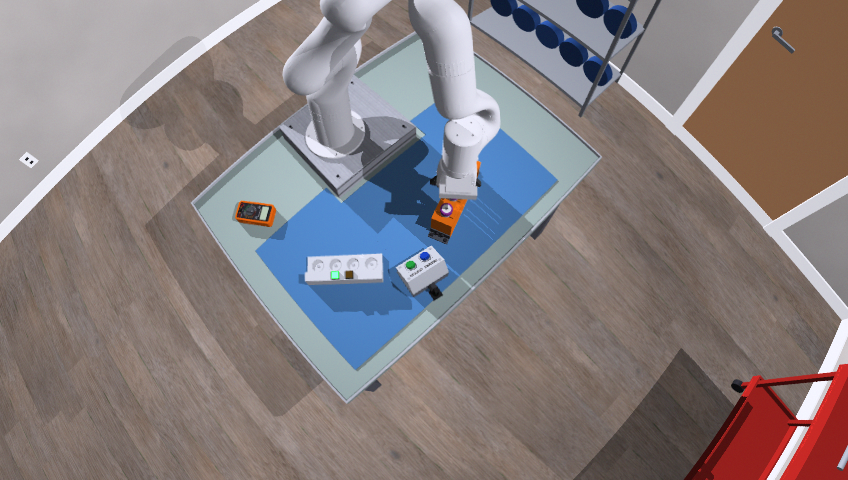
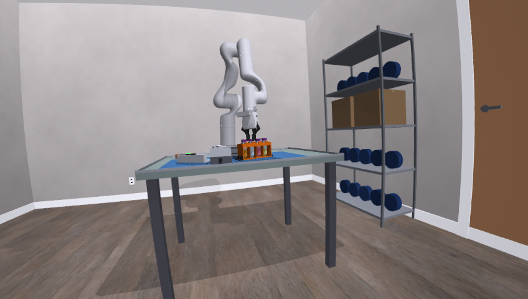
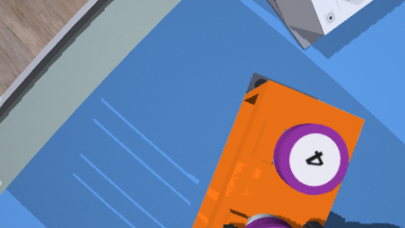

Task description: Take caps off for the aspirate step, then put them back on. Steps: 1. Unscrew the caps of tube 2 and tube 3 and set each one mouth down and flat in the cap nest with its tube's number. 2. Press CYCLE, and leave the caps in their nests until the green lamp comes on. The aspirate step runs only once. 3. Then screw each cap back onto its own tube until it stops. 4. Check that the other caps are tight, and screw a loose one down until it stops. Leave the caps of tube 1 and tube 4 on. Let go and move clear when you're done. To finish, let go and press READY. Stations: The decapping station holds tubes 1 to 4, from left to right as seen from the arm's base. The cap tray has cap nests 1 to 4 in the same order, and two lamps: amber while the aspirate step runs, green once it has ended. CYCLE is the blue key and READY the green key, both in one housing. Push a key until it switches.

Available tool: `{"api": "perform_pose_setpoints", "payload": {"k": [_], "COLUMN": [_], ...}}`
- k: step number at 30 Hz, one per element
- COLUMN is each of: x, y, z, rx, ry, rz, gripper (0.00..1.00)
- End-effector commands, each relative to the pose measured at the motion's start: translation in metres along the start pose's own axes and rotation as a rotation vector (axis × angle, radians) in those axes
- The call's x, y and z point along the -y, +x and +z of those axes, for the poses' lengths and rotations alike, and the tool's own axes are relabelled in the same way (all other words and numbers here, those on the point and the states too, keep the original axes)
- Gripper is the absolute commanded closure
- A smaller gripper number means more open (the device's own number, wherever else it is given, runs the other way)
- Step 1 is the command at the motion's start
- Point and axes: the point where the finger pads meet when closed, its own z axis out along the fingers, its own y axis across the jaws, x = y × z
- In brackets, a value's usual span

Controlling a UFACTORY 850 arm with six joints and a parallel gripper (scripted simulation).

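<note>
Top view, blue mat [image 1: 357, 347] [image 2: 292, 154] [image 3: 143, 71] on pale green table [image 1: 267, 178] [image 2: 236, 168] [image 3: 119, 47], wood floor [image 1: 535, 356] [image 2: 259, 237] [image 3: 28, 33], end effector [image 1: 455, 183] [image 2: 251, 137] [image 3: 271, 224] gripping purple cap [image 2: 250, 140] [image 3: 268, 222]

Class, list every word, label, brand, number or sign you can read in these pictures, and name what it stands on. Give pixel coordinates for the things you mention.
"4": on the white top of the purple cap [image 1: 446, 209] [image 3: 315, 159] nearest the keys.
Too small to read surely: the dark lettering on the key housing [image 1: 421, 274] [image 2: 220, 154], below the green and blue keys.
No brand can be read anywhere.
</note>
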Motion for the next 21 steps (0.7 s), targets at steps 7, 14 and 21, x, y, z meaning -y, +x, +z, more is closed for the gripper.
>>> {"api": "perform_pose_setpoints", "payload": {"k": [7, 14, 21], "x": [0.0007, 0.0006, 0.0006], "y": [0.0004, 0.0004, 0.0004], "z": [-0.0005, -0.0003, 0.0001], "rx": [0.006, 0.006, 0.007], "ry": [0.006, 0.006, 0.005], "rz": [-0.003, 0.097, 0.331], "gripper": [1.0, 1.0, 1.0]}}
